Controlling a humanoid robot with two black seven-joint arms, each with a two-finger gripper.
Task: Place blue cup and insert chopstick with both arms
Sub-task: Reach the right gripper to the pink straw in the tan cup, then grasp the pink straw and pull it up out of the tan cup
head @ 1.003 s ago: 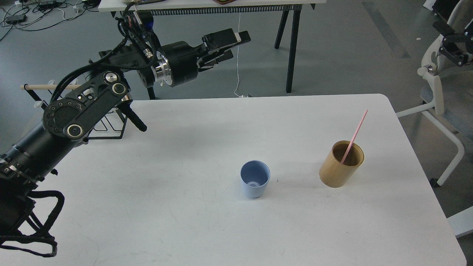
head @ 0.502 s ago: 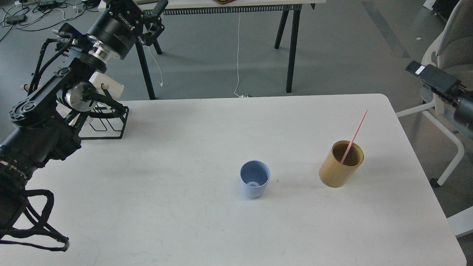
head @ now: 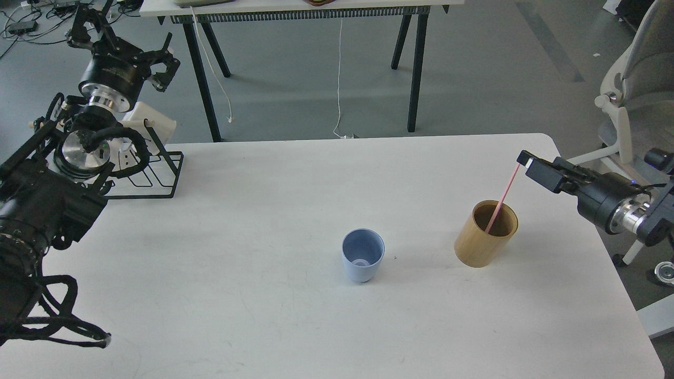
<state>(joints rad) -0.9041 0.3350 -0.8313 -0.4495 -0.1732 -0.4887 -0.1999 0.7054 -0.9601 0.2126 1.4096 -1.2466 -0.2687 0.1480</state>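
Here the pink chopstick [head: 501, 200] leans in the tan bamboo holder [head: 485, 233], its lower end inside and its upper end rising toward the right gripper [head: 528, 162]. The gripper's tip is at the chopstick's top end, but I cannot tell if its fingers are clenched on it or apart. The chopstick looks thin, stiff and very light, probably smooth, so I judge that a hold a little below the top end is safest. The blue cup [head: 363, 261] stands upright and empty on the white table [head: 221, 295], near the holder, not touching it. It seems light plastic, easy to tip over. The left gripper [head: 127, 47] is raised far away with fingers spread, holding nothing.
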